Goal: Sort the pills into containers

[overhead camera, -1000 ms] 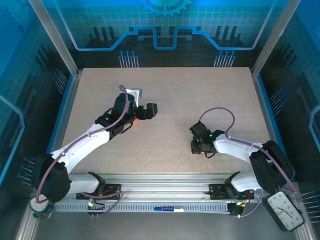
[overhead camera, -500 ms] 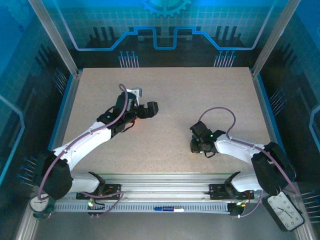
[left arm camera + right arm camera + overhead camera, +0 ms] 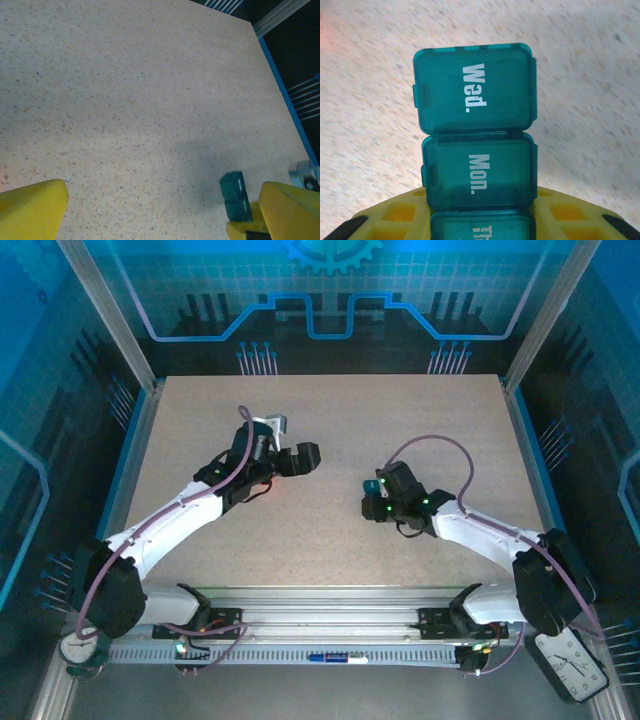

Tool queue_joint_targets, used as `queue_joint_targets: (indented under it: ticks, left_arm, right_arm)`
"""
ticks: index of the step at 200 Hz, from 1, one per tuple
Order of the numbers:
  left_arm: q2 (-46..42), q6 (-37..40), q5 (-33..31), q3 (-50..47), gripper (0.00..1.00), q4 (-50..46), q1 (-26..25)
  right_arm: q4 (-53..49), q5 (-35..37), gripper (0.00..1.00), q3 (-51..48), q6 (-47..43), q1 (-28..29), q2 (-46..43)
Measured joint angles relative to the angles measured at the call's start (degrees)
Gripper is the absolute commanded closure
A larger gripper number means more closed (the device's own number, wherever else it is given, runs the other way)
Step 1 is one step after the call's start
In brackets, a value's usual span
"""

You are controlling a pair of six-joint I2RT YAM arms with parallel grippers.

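Between the yellow fingers [image 3: 395, 212] of your right pincer [image 3: 480, 217] sits the pill box [image 3: 476, 130], and the pincer is clenched on its near end. The dark-teal box runs straight out from the grip, away from the wrist. Three of its square lids show in the wrist view: the farthest reads "Wed.", the next "Mon.", and the one down in the grip begins "Th". The lettering lies sideways to the camera. The speckled surface [image 3: 590, 75] behind the box looks blurred, so you cannot tell from here whether the box touches it.

From above, your right pincer [image 3: 372, 502] is right of the middle of the surface [image 3: 330, 400], with the arm reaching in from the near right corner. The teal tip of the pill box [image 3: 371, 484] pokes out on its far side.

Your left pincer [image 3: 306, 458] is released, its jaws standing wide, left of centre and well apart from the right one. In its wrist view the two yellow fingers [image 3: 30, 207] frame bare surface [image 3: 150, 100], and the left pincer [image 3: 164, 192] grasps nothing. The pill box [image 3: 235, 197] appears there low on the right, just beside the right-hand finger, two teal compartments in view.
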Motion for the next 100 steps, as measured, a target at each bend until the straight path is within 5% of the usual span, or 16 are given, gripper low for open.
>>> queue_joint_targets:
  ticks: [100]
  left_arm:
    - [0.9,-1.7,13.3,0.0,0.01,4.1,0.0]
  right_arm:
    - [13.6,-17.2,0.71,-3.5,-3.5,-5.3,-1.9]
